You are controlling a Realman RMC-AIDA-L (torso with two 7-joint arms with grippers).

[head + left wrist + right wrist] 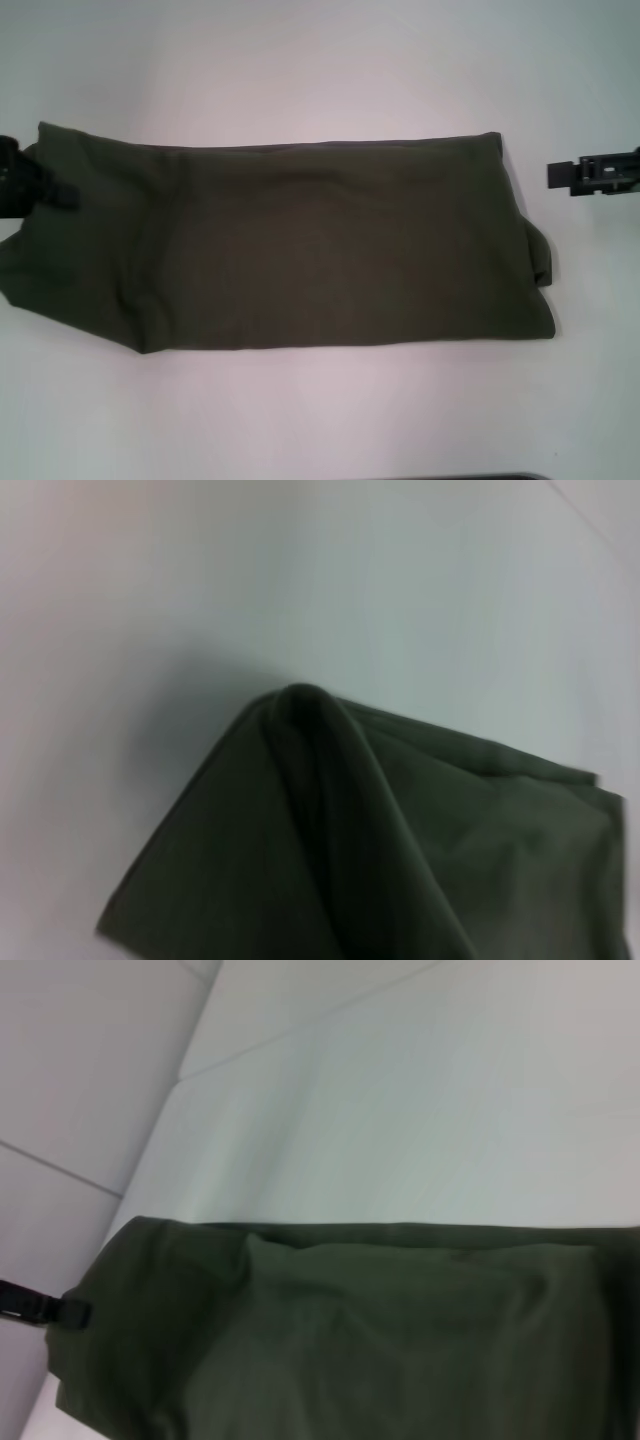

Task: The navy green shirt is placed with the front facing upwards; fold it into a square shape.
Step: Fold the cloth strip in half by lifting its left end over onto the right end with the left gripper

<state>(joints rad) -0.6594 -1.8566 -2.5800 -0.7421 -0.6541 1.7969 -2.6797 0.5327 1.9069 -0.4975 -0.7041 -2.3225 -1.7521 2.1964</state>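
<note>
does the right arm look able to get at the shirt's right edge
Probably yes: the right tool hangs just off the shirt, with only bare table between it and that edge.

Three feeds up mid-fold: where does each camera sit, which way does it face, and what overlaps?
Head: above, looking down at the navy green shirt on the white table; left gripper at its left end, right gripper off its right end.
Left wrist: faces a raised shirt corner; no robot parts.
Right wrist: looks along the shirt; left gripper far off.
Shared: shirt, table.
</note>
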